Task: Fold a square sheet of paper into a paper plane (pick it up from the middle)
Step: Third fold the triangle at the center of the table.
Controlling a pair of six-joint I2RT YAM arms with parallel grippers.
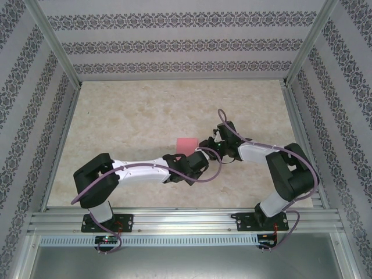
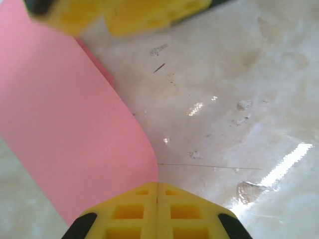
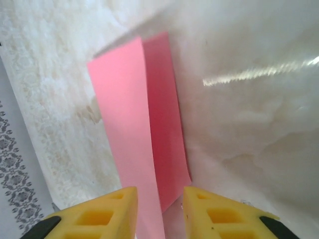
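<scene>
Gleaming marbled tabletop [image 1: 145, 116] under pink paper [image 1: 187, 143]; patterned walls [image 1: 174, 43].

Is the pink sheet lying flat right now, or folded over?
Folded over: the square sheet of paper shows two panels meeting along a crease, and it curves up into the shut left gripper. Crease sharpness: cannot tell.
</scene>
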